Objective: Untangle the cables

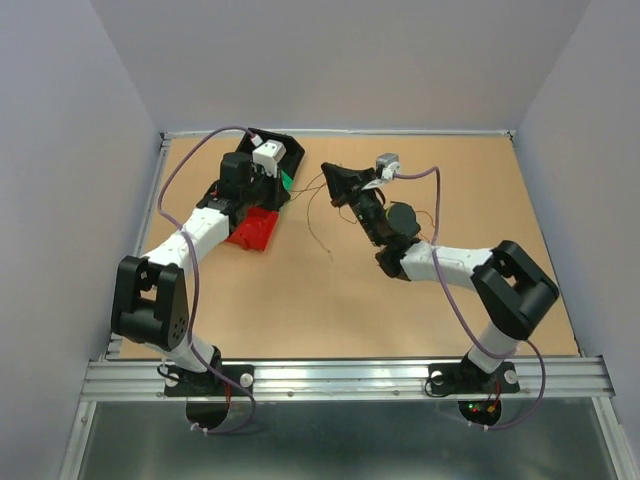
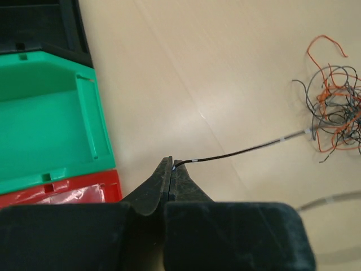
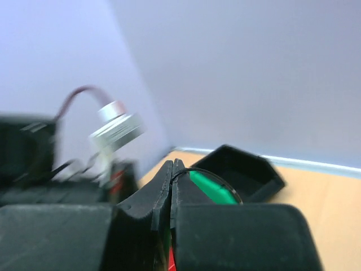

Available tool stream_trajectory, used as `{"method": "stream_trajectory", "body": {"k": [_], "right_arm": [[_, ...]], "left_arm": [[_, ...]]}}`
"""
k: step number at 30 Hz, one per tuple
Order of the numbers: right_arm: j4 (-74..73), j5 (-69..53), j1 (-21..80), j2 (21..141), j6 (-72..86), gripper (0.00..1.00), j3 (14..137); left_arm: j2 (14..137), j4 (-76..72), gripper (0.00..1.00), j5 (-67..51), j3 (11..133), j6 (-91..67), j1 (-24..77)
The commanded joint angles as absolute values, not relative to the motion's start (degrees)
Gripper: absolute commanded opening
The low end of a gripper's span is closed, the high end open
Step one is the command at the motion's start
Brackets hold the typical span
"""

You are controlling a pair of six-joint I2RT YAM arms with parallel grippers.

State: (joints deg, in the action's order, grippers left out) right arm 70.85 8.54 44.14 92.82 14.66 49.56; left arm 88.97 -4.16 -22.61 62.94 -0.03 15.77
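Three bins: one green bin [image 2: 45, 130], one black bin [image 2: 34, 28] touching its far side, one red bin [image 2: 56, 189] touching its near side.

Two arms: the left arm [image 1: 190, 235] reaches over the green bin, the right arm [image 1: 450, 262] is well to its right.

Two grippers, both pressed closed: the left gripper [image 2: 171, 164] just beside the green bin, the right gripper [image 3: 172, 165] to its right.

One bunch [image 2: 335, 107] of thin strands, right of the green bin, too tangled to count.

One black wire [image 2: 237, 152] runs from the bunch to the left gripper.

One table [image 1: 300, 300].
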Motion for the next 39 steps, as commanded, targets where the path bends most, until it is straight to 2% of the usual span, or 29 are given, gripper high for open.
{"method": "stream_trajectory", "body": {"k": [1,4,5,7,8,11,14,15,17,20,22,24,25,26,28,32,35,39], "right_arm": [[74.9,25.9,43.3,98.8,10.9,0.01,61.0],[52.2,21.8,40.4,103.9,14.0,0.01,73.1],[34.4,17.9,39.3,108.1,14.3,0.01,83.2],[19.0,13.2,38.1,111.4,12.5,0.01,88.7],[16.3,10.3,38.3,112.2,11.6,0.01,89.5],[15.1,-6.6,39.7,111.0,8.5,0.01,83.2],[16.8,-19.4,48.6,105.2,-2.8,0.01,74.5],[18.4,-22.2,48.6,103.5,-5.2,0.01,72.3],[25.2,-28.0,52.5,97.6,-5.7,0.00,64.9],[44.7,-34.8,52.6,93.3,-0.2,0.01,60.0],[50.2,-34.2,52.6,92.6,3.8,0.01,59.7],[62.8,-30.5,52.5,92.9,9.2,0.01,57.1],[67.8,-27.2,52.6,93.2,11.1,0.01,55.8],[78.7,-20.6,52.5,93.9,14.1,0.01,54.1],[85.8,-8.3,52.2,95.2,15.5,0.00,50.1],[84.1,2.7,50.9,96.7,16.4,0.01,50.4],[79.1,4.4,50.5,98.8,16.3,0.00,53.6],[72.5,8.9,50.5,101.2,15.3,0.01,58.3]], "left_arm": [[81.9,-6.4,0.00,-28.8,59.4,3.1,15.9],[76.1,-6.5,0.00,-35.0,57.0,5.3,17.6],[74.3,-6.5,0.00,-35.6,56.5,6.0,18.1],[68.9,-6.9,0.00,-35.3,56.4,6.2,18.3],[67.1,-7.5,0.00,-34.6,56.7,6.1,18.3],[62.3,-9.3,0.00,-29.1,59.8,4.0,18.1],[66.2,-8.3,0.00,-25.9,68.1,1.4,17.1],[66.2,-7.9,0.00,-25.5,69.4,0.8,16.7],[71.6,-6.9,0.00,-24.7,71.4,0.3,16.4],[78.6,-7.1,0.00,-27.9,69.4,0.3,16.5],[82.4,-7.3,0.00,-28.4,67.9,0.6,16.4],[84.1,-7.6,0.00,-27.7,65.7,1.7,16.4],[84.2,-7.6,0.00,-27.7,65.0,1.8,16.4],[84.0,-7.5,0.00,-28.0,64.3,1.8,16.4],[82.5,-7.2,0.00,-28.3,62.2,1.7,16.3],[76.7,-7.6,0.00,-27.0,58.6,0.8,14.5],[72.4,-8.5,0.00,-29.8,54.9,0.3,9.3],[71.1,-7.4,0.13,-36.2,53.2,1.7,7.0]]}}
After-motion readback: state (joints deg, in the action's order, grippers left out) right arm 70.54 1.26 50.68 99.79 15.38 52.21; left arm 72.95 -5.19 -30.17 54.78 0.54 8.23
